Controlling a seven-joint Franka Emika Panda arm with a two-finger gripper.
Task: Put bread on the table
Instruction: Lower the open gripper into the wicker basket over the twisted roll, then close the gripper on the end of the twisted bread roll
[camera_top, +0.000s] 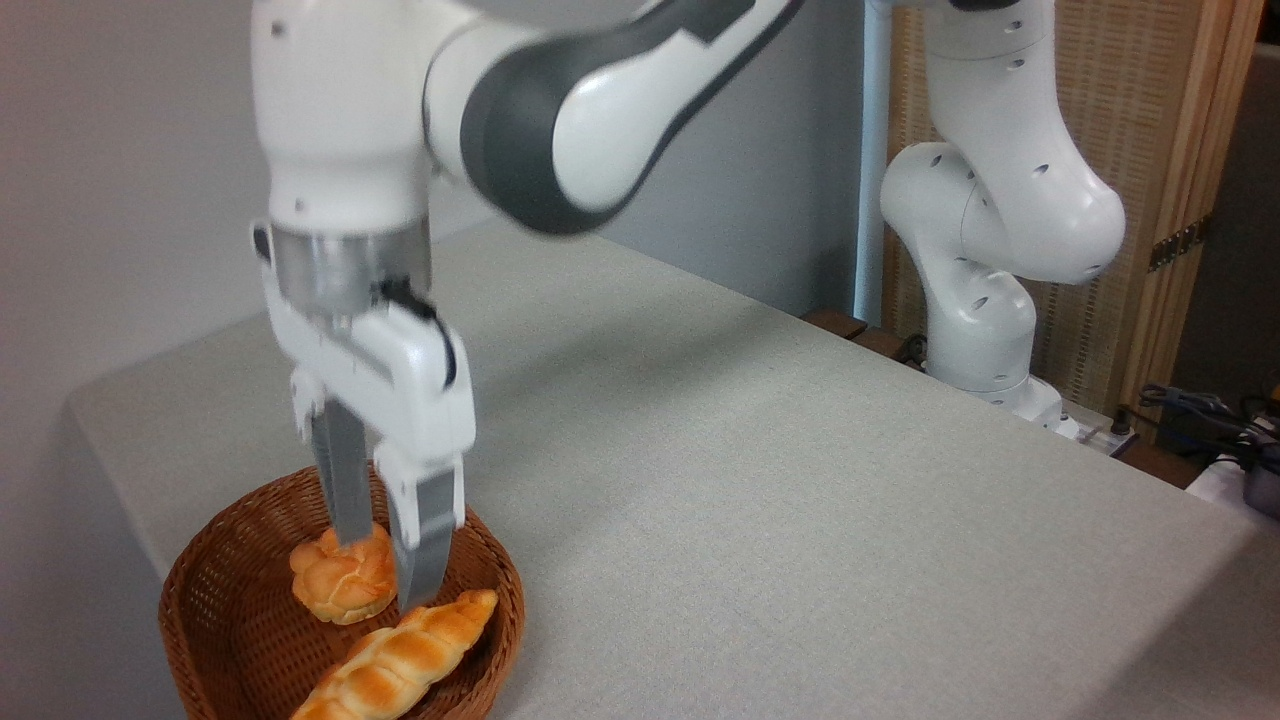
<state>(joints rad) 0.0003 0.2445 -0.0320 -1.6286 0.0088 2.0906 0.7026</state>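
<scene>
The bread (400, 660), a long golden braided loaf, lies in the front of a round brown wicker basket (215, 630) at the table's (760, 500) near-left corner. A small round knotted bun (335, 590) sits in the basket just behind it. My gripper (383, 572) points straight down into the basket and is open. Its left finger stands in front of the bun's top. The right fingertip hangs just above the loaf's upper right end. Nothing is held between the fingers.
The arm's white base (985, 340) stands off the table's far right edge, with cables (1210, 420) beside it. A grey wall runs behind the table, and a wooden screen (1170, 150) is at the far right.
</scene>
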